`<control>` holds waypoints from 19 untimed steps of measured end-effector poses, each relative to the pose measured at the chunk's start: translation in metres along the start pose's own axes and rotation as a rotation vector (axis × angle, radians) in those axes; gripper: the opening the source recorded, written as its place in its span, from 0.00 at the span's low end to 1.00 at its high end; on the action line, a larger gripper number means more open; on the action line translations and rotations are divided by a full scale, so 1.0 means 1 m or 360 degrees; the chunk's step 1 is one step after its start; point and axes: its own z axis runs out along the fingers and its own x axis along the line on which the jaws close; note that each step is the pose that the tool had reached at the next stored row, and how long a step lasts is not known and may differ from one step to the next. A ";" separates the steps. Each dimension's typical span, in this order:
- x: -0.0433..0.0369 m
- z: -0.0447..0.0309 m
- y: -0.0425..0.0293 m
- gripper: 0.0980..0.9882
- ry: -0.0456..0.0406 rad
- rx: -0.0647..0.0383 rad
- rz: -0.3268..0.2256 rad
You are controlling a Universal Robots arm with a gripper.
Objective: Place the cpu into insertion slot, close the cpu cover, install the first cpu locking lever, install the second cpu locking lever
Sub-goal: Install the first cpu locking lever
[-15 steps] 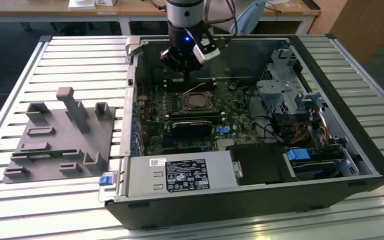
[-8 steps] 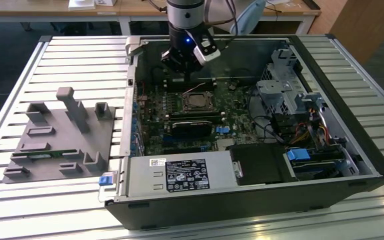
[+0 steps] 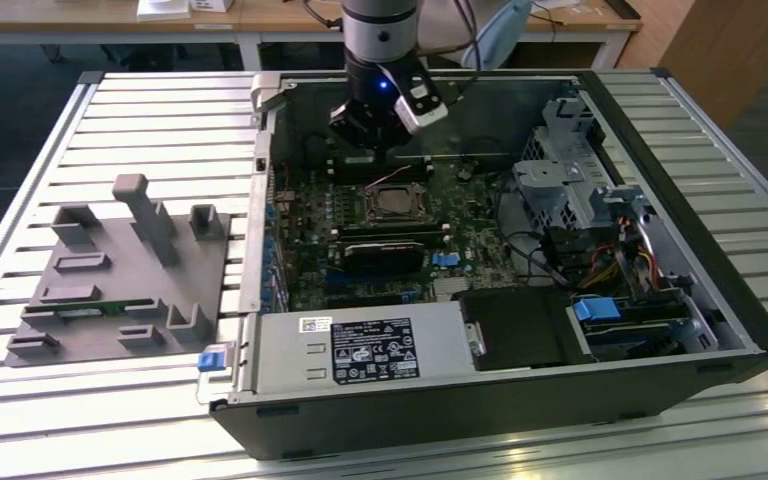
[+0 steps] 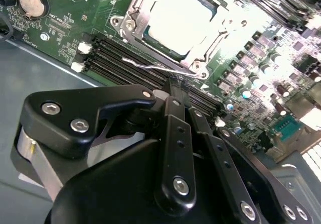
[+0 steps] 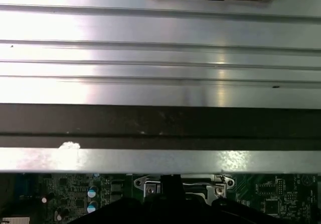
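Cpu (image 4: 178,20) seated in insertion slot (image 4: 147,31) under shut cpu cover (image 4: 133,3), just on near side of gripper (image 4: 170,86), pinched together & empty, tip close to lever rod (image 4: 145,64) along slot's far edge.

slatted metal table (image 3: 157,110), wooden desk (image 3: 277,18) behind, dark floor (image 3: 11,75)

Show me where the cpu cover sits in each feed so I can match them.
Exterior view: the cpu cover is mid-case, on the green motherboard.
Second wrist view: it frames the pale cpu.
First wrist view: its edge sits amid the board.
Shared landmark: the green motherboard.
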 end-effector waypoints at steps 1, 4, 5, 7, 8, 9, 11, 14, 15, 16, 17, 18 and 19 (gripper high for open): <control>-0.0007 0.0008 0.0002 0.01 0.0000 0.0000 0.0000; -0.0015 0.0024 0.0002 0.01 0.0001 0.0000 0.0000; -0.0015 0.0025 0.0002 0.01 0.0001 0.0001 0.0000; -0.0017 0.0029 0.0002 0.01 0.0001 0.0000 0.0000; -0.0019 0.0031 0.0001 0.01 0.0001 0.0000 0.0000; -0.0021 0.0033 0.0001 0.01 0.0001 0.0000 0.0000; -0.0025 0.0035 0.0001 0.01 0.0001 0.0000 0.0000; -0.0034 0.0048 0.0002 0.01 0.0001 0.0000 0.0000; -0.0038 0.0056 0.0003 0.01 0.0001 0.0000 0.0000; -0.0043 0.0066 0.0004 0.01 0.0001 0.0000 0.0000; -0.0050 0.0075 0.0005 0.01 0.0001 0.0000 0.0000; -0.0057 0.0081 0.0005 0.01 0.0002 0.0000 0.0000; -0.0065 0.0085 0.0005 0.01 0.0002 0.0000 0.0000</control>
